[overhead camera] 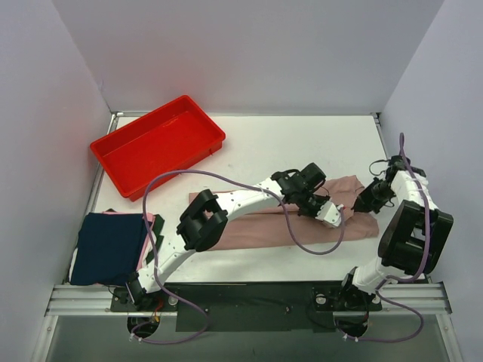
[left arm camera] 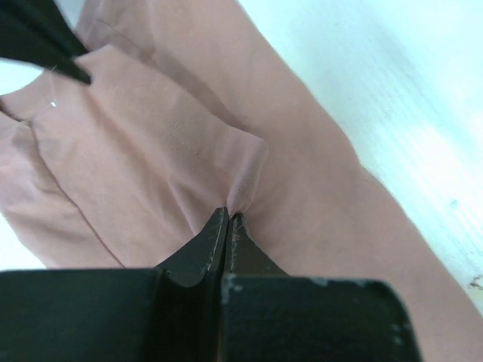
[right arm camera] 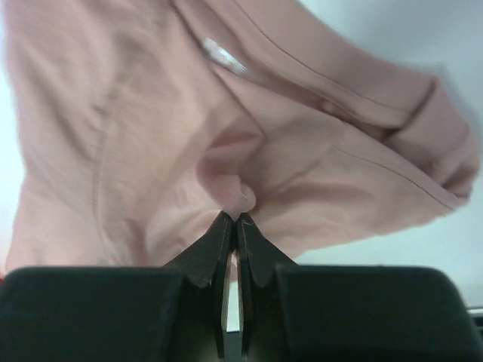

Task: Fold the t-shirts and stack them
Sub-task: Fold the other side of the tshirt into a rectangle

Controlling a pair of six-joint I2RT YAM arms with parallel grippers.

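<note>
The left tool point(left arm camera: 228, 216) is clamped on a thin ridge of the dusty-pink t-shirt point(overhead camera: 249, 230), which lies lengthwise across the middle of the desk point(overhead camera: 302, 143). The right tool point(right arm camera: 230, 220) is pinched shut on a bunched fold near its right end. Each bite looks shallow, so the cloth could slip free or only the top layer lift, skewing the fold. The left arm hides the shirt's middle from above, and how many layers each tool holds cannot be told.
</note>
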